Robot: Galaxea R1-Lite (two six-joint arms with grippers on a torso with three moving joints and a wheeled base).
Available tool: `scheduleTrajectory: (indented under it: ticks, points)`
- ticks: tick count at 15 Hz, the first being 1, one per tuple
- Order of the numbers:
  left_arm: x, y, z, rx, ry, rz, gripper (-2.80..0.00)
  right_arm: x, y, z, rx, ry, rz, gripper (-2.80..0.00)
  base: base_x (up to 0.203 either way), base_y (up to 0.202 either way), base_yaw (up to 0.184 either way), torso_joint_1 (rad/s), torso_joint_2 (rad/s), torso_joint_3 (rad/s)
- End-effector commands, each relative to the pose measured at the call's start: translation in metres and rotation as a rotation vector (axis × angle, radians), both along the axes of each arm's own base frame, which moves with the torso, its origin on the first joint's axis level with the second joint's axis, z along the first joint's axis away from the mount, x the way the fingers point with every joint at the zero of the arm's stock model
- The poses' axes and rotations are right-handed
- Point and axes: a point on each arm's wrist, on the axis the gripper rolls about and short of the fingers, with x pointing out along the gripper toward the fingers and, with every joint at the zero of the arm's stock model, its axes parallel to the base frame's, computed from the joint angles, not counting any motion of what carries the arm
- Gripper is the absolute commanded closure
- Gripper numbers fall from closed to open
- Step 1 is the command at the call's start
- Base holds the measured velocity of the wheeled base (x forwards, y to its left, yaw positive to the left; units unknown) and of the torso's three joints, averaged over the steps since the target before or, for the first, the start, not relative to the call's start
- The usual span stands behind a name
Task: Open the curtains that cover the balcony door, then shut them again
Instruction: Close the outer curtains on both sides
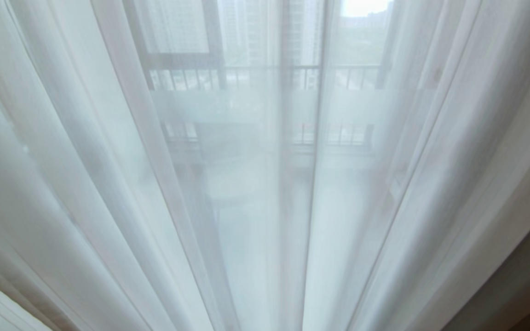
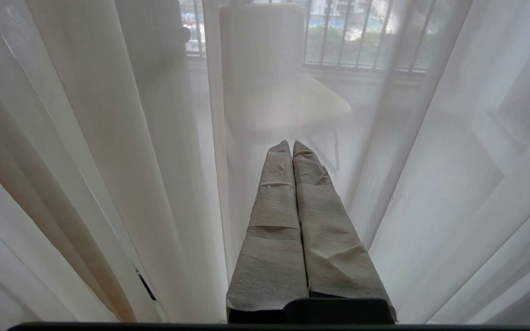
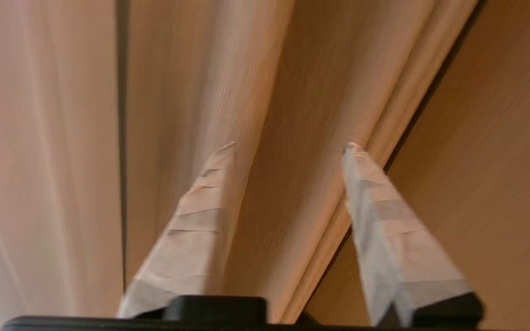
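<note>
Hanging across the whole head view, the curtains (image 1: 108, 184) veil the balcony door (image 1: 177, 59), leaving only dim frame lines and railing bars (image 1: 256, 76). One chair (image 2: 283, 101) shows faintly beyond. The left gripper (image 2: 291, 146) points at the sheers, fingers pressed together; the right gripper (image 3: 288, 147) faces blurred beige drapes (image 3: 256, 115), fingers apart, holding nothing.

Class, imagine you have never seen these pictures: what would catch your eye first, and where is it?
White sheer curtains fill the head view in long folds, with a railing and towers showing hazily through the middle. In the left wrist view the left gripper, fingers pressed together, points at a pale chair behind the sheer. The right gripper stands open before thick beige drapes.
</note>
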Motion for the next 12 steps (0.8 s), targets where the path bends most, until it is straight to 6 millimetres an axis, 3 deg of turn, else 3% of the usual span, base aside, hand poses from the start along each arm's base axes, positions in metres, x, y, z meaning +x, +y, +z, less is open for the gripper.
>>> scheduleTrajectory:
  ticks: [1,6,12]
  points:
    - [0.000,0.000,0.000,-0.001,-0.001,0.001,0.00,0.006,-0.009,0.011,0.021,-0.012,-0.032,-2.80,0.000,0.000,0.000,0.000,0.00,0.000]
    - [0.000,0.000,0.000,-0.001,-0.001,0.001,0.00,0.020,-0.032,0.055,0.026,-0.082,-0.086,-2.80,0.000,0.000,0.000,0.000,0.00,0.000]
    - [0.000,0.000,0.000,-0.001,-0.001,0.001,0.00,0.053,-0.076,0.097,0.059,-0.154,-0.066,-2.80,0.000,0.000,0.000,0.000,0.00,0.000]
